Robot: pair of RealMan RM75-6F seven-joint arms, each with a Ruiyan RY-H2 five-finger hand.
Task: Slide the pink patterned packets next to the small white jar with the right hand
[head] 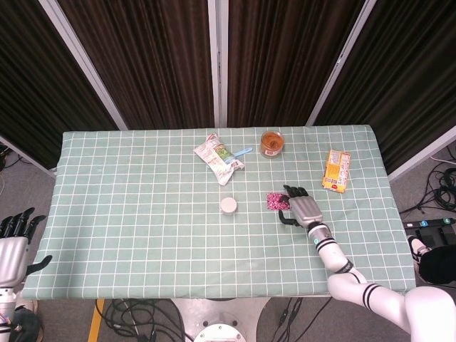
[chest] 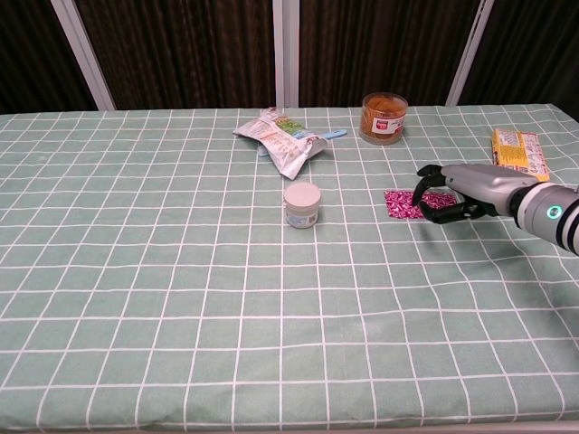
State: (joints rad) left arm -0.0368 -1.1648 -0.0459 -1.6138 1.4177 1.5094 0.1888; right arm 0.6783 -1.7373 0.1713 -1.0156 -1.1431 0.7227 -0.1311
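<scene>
The pink patterned packets (head: 273, 201) (chest: 399, 203) lie flat on the green checked cloth, right of the small white jar (head: 229, 206) (chest: 301, 204). My right hand (head: 302, 207) (chest: 457, 184) rests on the packets' right part, fingers curved down over them and hiding that side. A gap of roughly two cloth squares separates packets and jar. My left hand (head: 13, 246) hangs off the table's left edge, fingers apart, holding nothing.
A crumpled snack bag (head: 219, 157) (chest: 280, 138) and a blue spoon (head: 243, 151) lie behind the jar. An amber jar (head: 271, 143) (chest: 384, 117) stands at the back. A yellow box (head: 337, 170) (chest: 518, 152) lies at the right.
</scene>
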